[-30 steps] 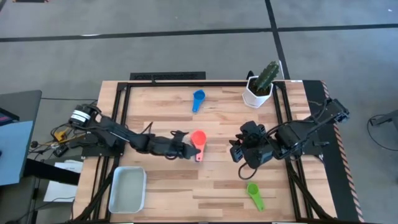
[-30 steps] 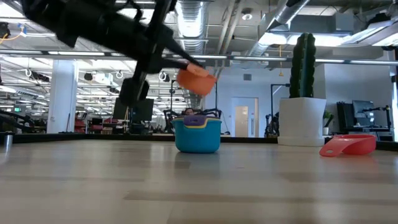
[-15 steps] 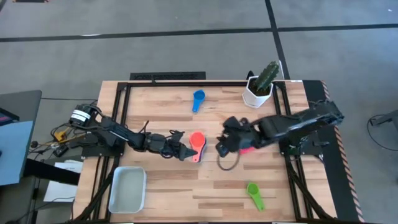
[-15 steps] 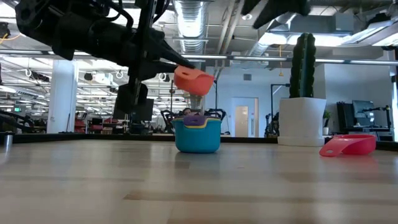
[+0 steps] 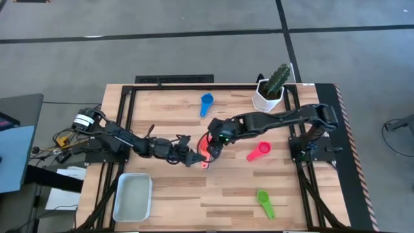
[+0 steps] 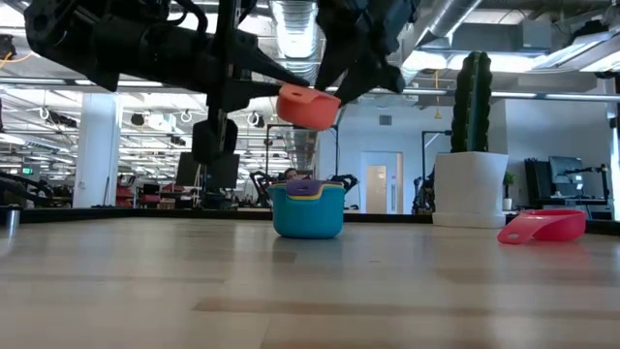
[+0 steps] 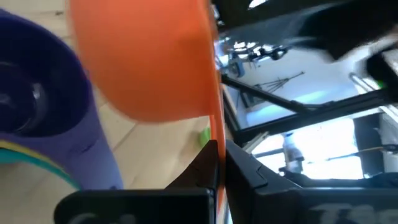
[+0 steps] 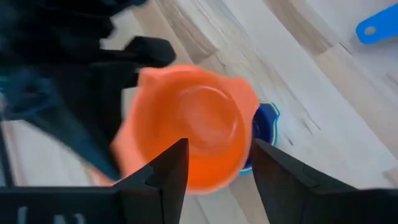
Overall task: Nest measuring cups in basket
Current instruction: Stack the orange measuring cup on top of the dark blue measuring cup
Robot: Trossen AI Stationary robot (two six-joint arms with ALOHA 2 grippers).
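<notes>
Reaching across from 3 o'clock, the right gripper (image 5: 212,146) has swung to the table's (image 5: 168,194) centre since a second ago, uncovering the pink cup (image 5: 259,151). Its jaws stand wide around the red-orange cup (image 6: 308,107), not yet closed on it. The left gripper (image 5: 194,159) has its jaws shut on that cup's flat handle, holding it in the air above the teal stack (image 6: 308,209). A blue cup (image 5: 206,102) lies toward 12 o'clock, a green cup (image 5: 264,202) toward 5, the basket (image 5: 132,196) at 7.
</notes>
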